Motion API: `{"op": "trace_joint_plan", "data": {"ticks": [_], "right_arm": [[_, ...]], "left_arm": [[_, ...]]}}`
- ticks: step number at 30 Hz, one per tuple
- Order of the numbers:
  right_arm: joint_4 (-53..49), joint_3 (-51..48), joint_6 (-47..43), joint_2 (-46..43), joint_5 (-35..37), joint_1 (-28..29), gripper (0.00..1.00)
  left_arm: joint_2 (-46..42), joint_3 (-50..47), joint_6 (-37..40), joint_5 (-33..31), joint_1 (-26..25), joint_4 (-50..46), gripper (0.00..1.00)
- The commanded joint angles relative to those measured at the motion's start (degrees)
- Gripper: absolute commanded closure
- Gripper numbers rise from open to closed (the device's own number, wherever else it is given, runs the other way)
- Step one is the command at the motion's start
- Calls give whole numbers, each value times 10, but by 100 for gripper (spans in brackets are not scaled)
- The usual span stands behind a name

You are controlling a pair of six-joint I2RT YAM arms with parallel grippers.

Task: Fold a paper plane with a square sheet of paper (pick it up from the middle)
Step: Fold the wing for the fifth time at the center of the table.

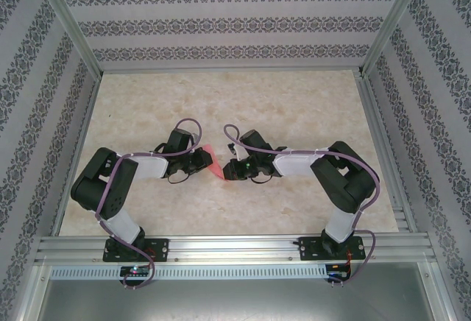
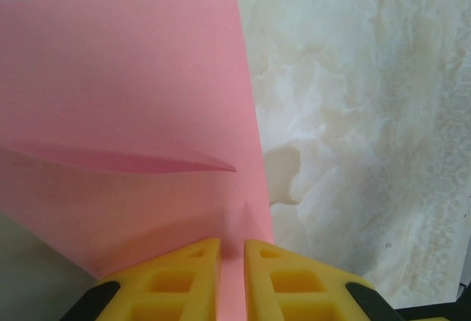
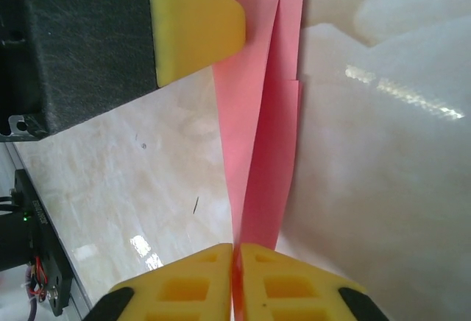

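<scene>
This is a robotics lab test cell: a pale marble-patterned tabletop (image 1: 294,107) boxed in by flat wall panels of grey-and-white striped damask wallpaper (image 1: 221,23) on bare aluminium frame posts (image 1: 70,26), with two black-and-white robot arms (image 1: 110,188) bolted to a slotted aluminium rail (image 1: 235,247) at its near edge.

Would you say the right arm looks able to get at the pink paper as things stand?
Probably yes: the right hand is shut on the pink paper, the left hand pinches it from the other side, and nothing stands in the way.
</scene>
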Motion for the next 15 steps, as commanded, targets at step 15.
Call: {"op": "trace_joint_plan", "data": {"ticks": [15], "right_arm": [[-43,13,-25,42,20,22,90]], "left_arm": [[-7,6,8,-4,-5,-13,83]]}}
